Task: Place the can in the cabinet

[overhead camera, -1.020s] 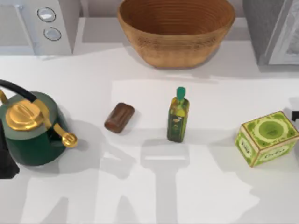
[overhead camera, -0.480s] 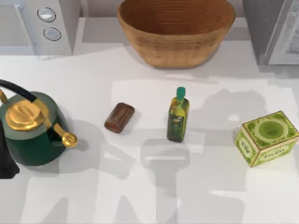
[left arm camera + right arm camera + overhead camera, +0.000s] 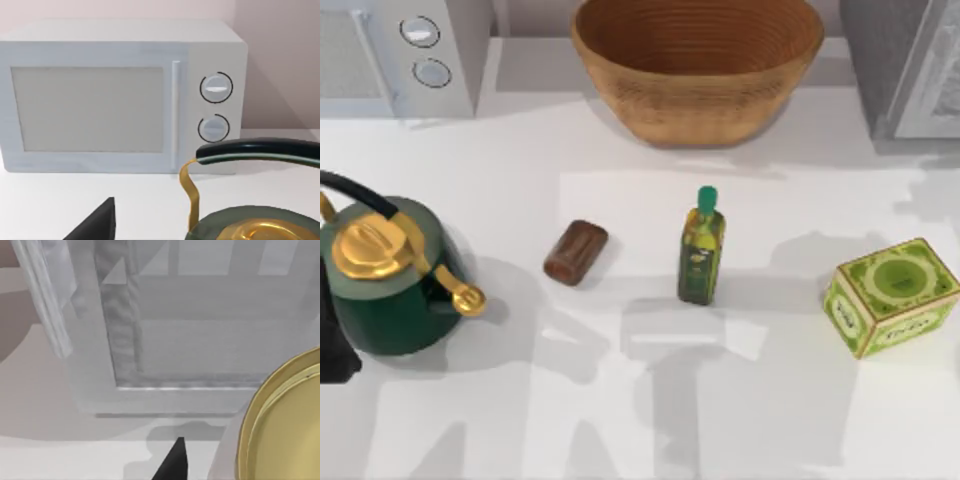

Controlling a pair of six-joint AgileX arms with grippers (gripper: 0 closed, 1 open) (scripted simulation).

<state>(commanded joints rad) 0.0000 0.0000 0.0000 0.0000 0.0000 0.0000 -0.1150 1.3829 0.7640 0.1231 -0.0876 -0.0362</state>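
Top view, from left to right: a dark piece of the left arm [image 3: 332, 335] sits at the left edge of the tabletop [image 3: 620, 420], beside a green kettle [image 3: 390, 280] with a gold lid. Behind it, at the back left, stands a white microwave [image 3: 410, 50]. A small brown object lies on the tabletop, right of the kettle and left of the upright bottle [image 3: 701, 250] with the green cap, apart from both. A woven basket [image 3: 697, 62] stands at the back centre. Farther right sits a green printed box [image 3: 892, 295], and at the back right corner is the grey cabinet [image 3: 905, 65]

As to progress, part of the task looks done: the can is picked up and held in the right gripper, near the cabinet. Setting it inside and letting it go remain

Left wrist view: the camera faces the microwave front, with the kettle's black handle [image 3: 260, 150] close by and one dark fingertip [image 3: 97, 225] at the picture's edge; whether those jaws are spread or closed I cannot tell, and they hold nothing that I can see

Right wrist view: the camera looks at the cabinet's pale frame, with a dark fingertip [image 3: 172, 462] low in the picture and a round gold rim [image 3: 280, 425], that of the can, close beside. Here the jaws are closed on the can
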